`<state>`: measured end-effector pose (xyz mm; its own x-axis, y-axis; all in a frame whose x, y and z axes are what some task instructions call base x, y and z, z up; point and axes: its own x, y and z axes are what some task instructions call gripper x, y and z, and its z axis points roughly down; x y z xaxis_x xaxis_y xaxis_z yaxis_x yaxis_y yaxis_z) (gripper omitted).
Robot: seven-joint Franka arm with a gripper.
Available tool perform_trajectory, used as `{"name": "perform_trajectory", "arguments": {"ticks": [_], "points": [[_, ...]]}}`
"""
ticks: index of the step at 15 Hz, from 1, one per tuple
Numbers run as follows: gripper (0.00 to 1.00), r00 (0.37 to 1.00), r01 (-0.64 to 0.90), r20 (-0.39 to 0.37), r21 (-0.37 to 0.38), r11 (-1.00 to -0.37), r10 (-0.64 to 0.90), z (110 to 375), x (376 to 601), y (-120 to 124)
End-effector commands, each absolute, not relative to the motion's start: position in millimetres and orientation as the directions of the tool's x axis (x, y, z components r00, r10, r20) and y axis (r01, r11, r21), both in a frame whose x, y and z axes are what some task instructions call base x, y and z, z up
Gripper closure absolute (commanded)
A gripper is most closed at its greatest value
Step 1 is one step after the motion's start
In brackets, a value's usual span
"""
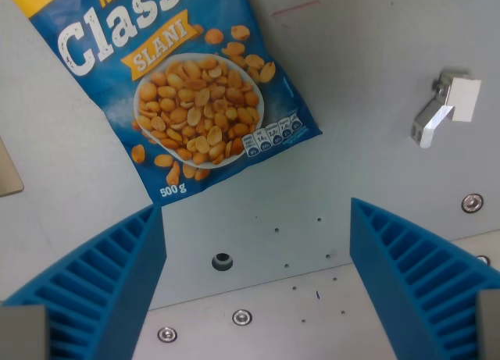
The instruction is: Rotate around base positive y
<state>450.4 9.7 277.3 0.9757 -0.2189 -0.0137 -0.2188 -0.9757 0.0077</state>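
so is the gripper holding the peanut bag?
No. The gripper is open, and the peanut bag lies flat beyond its fingers.

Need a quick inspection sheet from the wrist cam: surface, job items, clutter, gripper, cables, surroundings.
Surface: grey metal plate with screws, small holes and a seam; a faint red mark near the top edge.
Job's things: peanut bag, blue, lying flat, printed 500 g, partly cut off at the top.
Clutter: white bracket at the wrist view's right; tan edge at the left, unidentifiable.
Gripper: gripper with blue ribbed jaws wide apart, nothing between them, bag beyond the tips.
Cables: nothing seen.
Surroundings: nothing seen beyond the plate.
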Motion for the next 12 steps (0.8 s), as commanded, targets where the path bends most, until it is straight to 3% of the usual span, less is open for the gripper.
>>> {"name": "perform_trajectory", "arguments": {"ticks": [1,12], "points": [[0.00,0.975,-0.219,-0.022,0.010,-0.976,-0.219,279.4,450.6,9.6],[0.00,0.962,-0.215,-0.164,0.042,-0.976,-0.219,279.4,450.6,9.6]]}}
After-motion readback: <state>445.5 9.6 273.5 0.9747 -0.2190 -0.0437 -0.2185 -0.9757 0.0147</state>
